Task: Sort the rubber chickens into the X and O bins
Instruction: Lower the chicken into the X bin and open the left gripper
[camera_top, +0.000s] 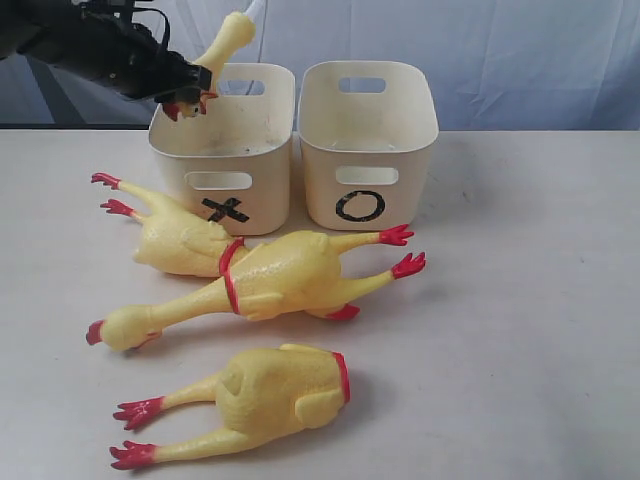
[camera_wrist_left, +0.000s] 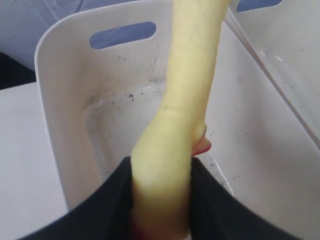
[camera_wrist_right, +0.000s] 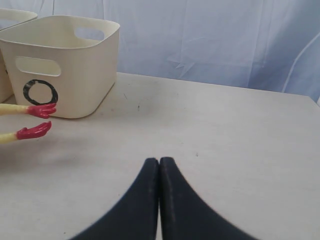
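Lower centre of the exterior view: a headless body (camera_top: 275, 390) lies on the pale counter (camera_top: 530, 330), its two red feet pointing to the lower left and a red ring at its cut end. Behind it, mid-frame, a whole chicken (camera_top: 265, 283) lies lengthwise, head at the left and feet at the right just before the O bin (camera_top: 367, 140). It overlaps a second body (camera_top: 178, 238) at that body's ringed end; its feet point to the upper left. The X bin (camera_top: 225, 160) stands beside the O bin, both at the upper centre.

At the upper left, the left gripper (camera_top: 195, 85) is clamped on a neck piece (camera_top: 228, 42), held over the X bin's left rear corner. Red parts show at the gripper, those of a chicken's head. The arm is cut off by the frame's edge.

The left wrist view alone shows inside the X bin (camera_wrist_left: 70, 130): a bare, dark-specked floor below the neck piece (camera_wrist_left: 187, 95). The left gripper (camera_wrist_left: 161, 200) presses on it from both sides.

Only the right wrist view shows the right gripper (camera_wrist_right: 159, 172): its tips are pressed together with nothing between them, above bare counter (camera_wrist_right: 225, 140). Farther off, at the left edge, are two red feet (camera_wrist_right: 41, 110) and the O bin (camera_wrist_right: 80, 65).
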